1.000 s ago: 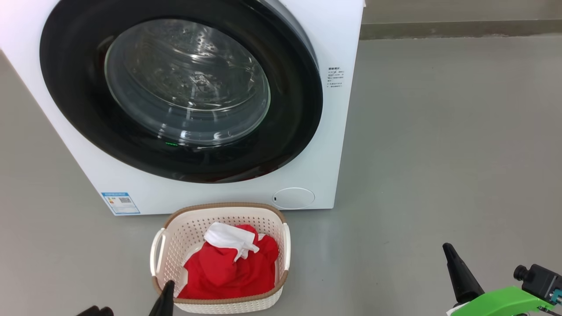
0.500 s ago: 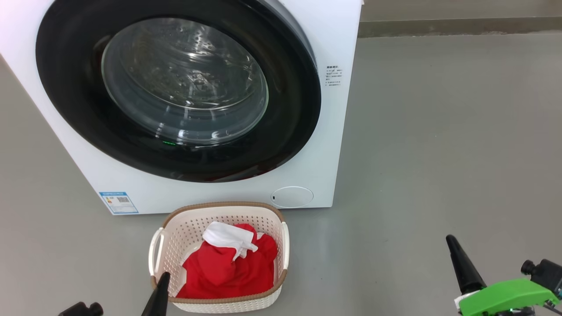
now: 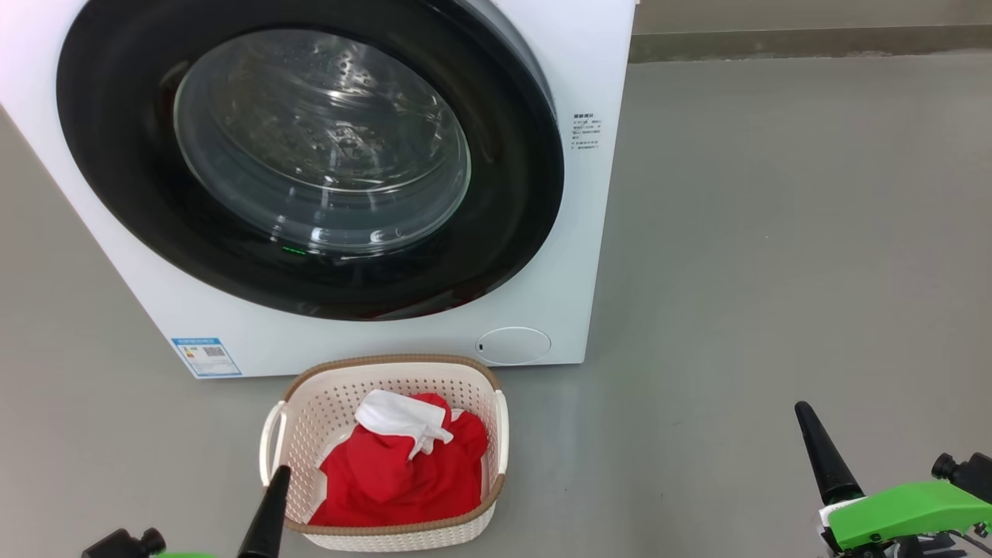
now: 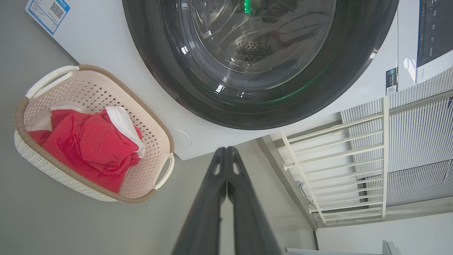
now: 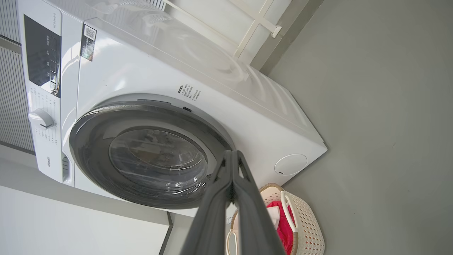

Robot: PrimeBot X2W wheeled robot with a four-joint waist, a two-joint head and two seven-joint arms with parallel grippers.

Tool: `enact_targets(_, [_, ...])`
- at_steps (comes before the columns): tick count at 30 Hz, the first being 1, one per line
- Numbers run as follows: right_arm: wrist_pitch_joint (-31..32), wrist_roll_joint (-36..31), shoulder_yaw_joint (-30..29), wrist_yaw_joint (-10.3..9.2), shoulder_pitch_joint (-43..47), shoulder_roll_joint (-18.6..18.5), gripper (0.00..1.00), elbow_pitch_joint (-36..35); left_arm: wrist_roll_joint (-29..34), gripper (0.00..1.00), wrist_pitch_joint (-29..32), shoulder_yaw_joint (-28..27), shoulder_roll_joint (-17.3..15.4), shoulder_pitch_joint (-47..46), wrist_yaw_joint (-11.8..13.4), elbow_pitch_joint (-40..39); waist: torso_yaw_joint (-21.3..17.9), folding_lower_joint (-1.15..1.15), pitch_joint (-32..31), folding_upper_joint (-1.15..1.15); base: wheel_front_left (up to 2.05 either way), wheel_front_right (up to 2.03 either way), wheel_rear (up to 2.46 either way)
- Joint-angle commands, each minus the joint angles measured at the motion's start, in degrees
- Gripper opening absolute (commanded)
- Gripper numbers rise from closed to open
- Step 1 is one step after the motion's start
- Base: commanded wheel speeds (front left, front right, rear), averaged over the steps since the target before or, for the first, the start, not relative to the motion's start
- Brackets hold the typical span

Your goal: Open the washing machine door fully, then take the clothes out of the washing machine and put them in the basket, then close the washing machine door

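Left tool (image 4: pixel 225 150): both dark fingers pressed together along their length, clenched on nothing. In the head view its tip stands over the near left corner of the basket (image 3: pixel 387 362). We cannot tell from that view whether it touches the rim. In the left wrist view the basket lies off to the left of the fingers, clear of them.

Right tool (image 5: pixel 231 153): fingers likewise clenched tip to tip, nothing between them. It hangs over bare floor (image 3: pixel 775 232), well apart from the basket, which lies far to its left in the head view.

Clothes (image 3: pixel 403 480): a red heap inside the basket, just ahead and to the right of the left tool's tip. A white cloth (image 3: pixel 395 415) lies on top of the heap, on the side away from the tool. We see no fabric hanging over the rim.

Basket: stands on the floor between the left tool and the machine (image 3: pixel 372 341), close to the machine's front.

Door (image 3: pixel 310 147): ahead of and above both tools, lying flat against the machine's front. It looks shut. Through its glass we see the steel drum and no red fabric.

Low on the machine's front, beyond the basket from the left tool, we note a blue label (image 3: pixel 205 356) to the left and a round flap (image 3: pixel 513 346) to the right.
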State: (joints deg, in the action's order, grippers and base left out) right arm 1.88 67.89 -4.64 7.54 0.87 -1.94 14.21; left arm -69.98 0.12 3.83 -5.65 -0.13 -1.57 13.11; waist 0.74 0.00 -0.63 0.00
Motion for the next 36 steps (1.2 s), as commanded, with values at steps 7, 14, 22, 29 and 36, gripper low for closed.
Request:
enact_targets(7, [1.0, 5.6, 0.2, -0.04, -3.7, -1.1, 0.0, -1.1, -5.1, 0.0, 1.2, -3.2, 0.1, -3.2, -1.6, -0.7, -0.1, 0.0, 0.2, 0.0, 0.0, 0.0, 0.0])
enact_targets(14, [1.7, 9.9, -0.1, -0.04, -4.4, -1.2, 0.0, -0.9, -9.2, 0.0, 2.2, -4.6, 0.5, -3.8, -2.6, -0.3, -0.3, 0.0, 0.3, 0.0, 0.0, 0.0, 0.0])
enact_targets(22, [2.5, 14.9, -0.5, -0.05, -5.3, -1.2, 0.0, -0.7, -13.8, 0.0, 3.3, -6.2, 1.0, -4.5, -3.7, 0.1, -0.4, 0.0, 0.5, 0.0, 0.0, 0.0, 0.0])
enact_targets(29, [3.3, 19.8, -0.9, -0.05, -6.1, -1.3, 0.0, -0.4, -18.4, 0.0, 4.4, -7.7, 1.5, -5.3, -4.8, 0.5, -0.6, 0.0, 0.6, 0.0, 0.0, 0.0, 0.0])
enact_targets(36, [4.0, 24.2, -1.2, -0.05, -6.9, -1.4, 0.0, -0.2, -22.5, 0.0, 5.4, -9.1, 2.0, -5.9, -5.8, 0.9, -0.7, 0.0, 0.8, 0.0, 0.0, 0.0, 0.0])
